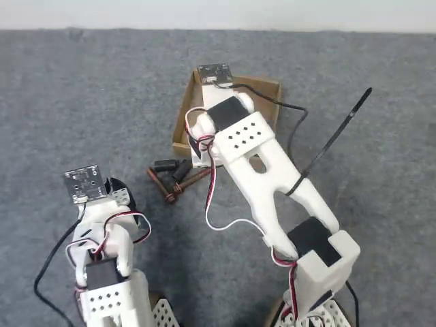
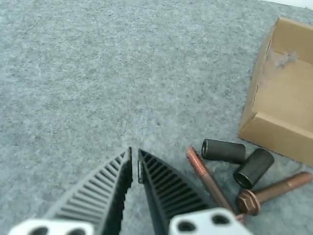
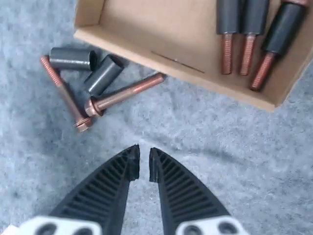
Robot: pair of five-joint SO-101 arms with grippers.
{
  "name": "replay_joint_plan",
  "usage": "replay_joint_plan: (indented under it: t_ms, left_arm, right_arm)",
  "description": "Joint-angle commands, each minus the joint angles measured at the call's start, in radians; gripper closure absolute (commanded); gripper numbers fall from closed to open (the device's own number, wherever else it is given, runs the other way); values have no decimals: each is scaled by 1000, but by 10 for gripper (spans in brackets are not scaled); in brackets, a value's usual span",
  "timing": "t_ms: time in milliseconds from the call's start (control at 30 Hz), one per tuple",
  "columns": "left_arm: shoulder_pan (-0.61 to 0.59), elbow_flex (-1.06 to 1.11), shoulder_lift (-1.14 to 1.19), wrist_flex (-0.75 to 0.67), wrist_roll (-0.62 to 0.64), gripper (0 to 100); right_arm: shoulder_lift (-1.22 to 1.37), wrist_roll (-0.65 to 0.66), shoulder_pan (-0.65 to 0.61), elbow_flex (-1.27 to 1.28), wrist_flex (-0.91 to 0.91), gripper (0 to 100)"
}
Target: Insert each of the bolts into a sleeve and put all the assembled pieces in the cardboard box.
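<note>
Grey carpet (image 1: 68, 102) spreads below; left gripper (image 2: 135, 162) and right gripper (image 3: 144, 160) sit nearly closed, empty, loose bolts (image 3: 128, 91) just ahead.

I am seeing a desk (image 1: 82, 102) covered in grey, carpet-like fabric, with the cardboard box (image 1: 180, 126) sitting flat on it toward the far side. Just outside the box's near wall a black sleeve (image 3: 72, 58) is lying on its side, and the other sleeve (image 3: 102, 74) is lying on its side close by, at an angle to it. A copper bolt (image 3: 61, 93) and the other bolt (image 3: 127, 90) are lying beside them, heads close together and shanks spreading into a V.
</note>
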Motion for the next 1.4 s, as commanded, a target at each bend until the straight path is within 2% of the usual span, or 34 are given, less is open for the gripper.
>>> replay_joint_plan:
  t_ms: [0, 67, 267, 367, 667, 833, 1067, 1367]
  left_arm:
    - [6, -12, 14, -26, -12, 977]
    - [6, -12, 14, -26, -12, 977]
    - [6, -12, 14, -26, -12, 977]
    - [6, -12, 14, -29, -12, 977]
    - [6, -12, 9, -31, -12, 977]
    - [6, -12, 9, -32, -12, 977]
    - [6, -12, 8, -34, -11, 977]
    - [25, -12, 8, -34, -11, 977]
  right_arm:
    - [-74, -17, -27, -49, 2, 990]
    - [-51, -51, -36, -49, -28, 989]
    - [73, -284, -70, -49, -171, 990]
    - [116, -347, -71, -51, -255, 990]
    - [150, -393, -73, -51, -458, 988]
    - [217, -503, -71, -49, -464, 988]
    - [323, -505, -73, -55, -552, 988]
    - [285, -505, -85, -57, -507, 988]
